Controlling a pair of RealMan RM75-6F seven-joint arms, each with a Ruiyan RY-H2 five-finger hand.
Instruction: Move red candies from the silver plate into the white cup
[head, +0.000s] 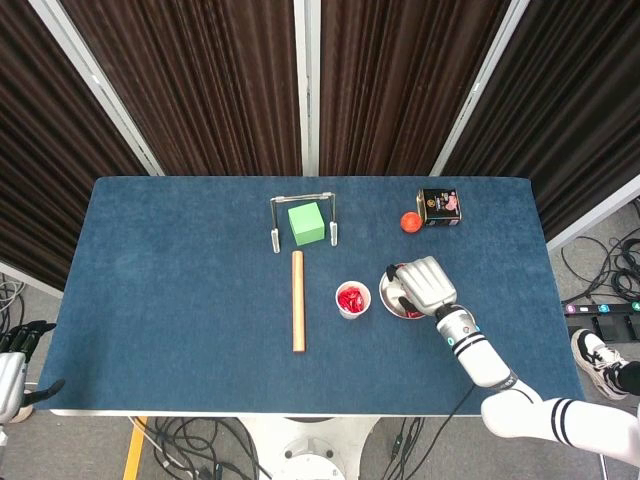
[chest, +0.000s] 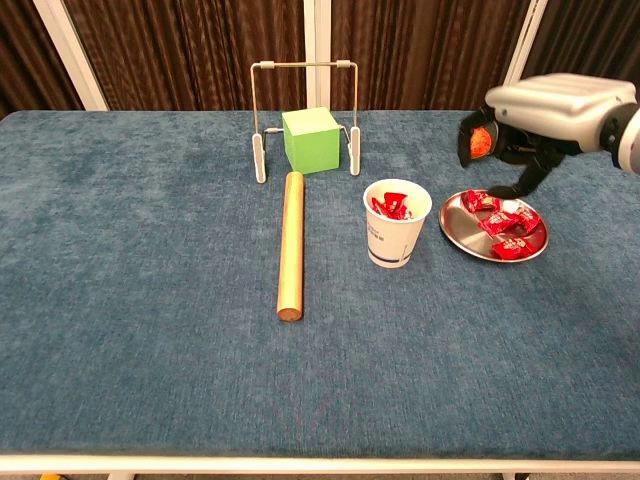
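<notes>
The white cup (chest: 397, 235) stands mid-table with red candies (chest: 390, 205) inside it. To its right lies the silver plate (chest: 458, 230) holding several more red candies (chest: 510, 247). My right hand (chest: 540, 110) hovers just above the plate's far side, fingers curled downward and apart, with nothing in them. From the head view the right hand (head: 424, 284) covers most of the plate (head: 399, 312), and the cup (head: 352, 299) sits clear to its left. My left hand (head: 14, 360) hangs off the table's front left corner, fingers spread and empty.
A wooden stick (chest: 290, 243) lies lengthwise left of the cup. Behind it a green cube (chest: 311, 140) sits under a wire frame (chest: 305, 66). At the back right stand a dark tin (head: 438, 207) and an orange-red ball (head: 408, 221).
</notes>
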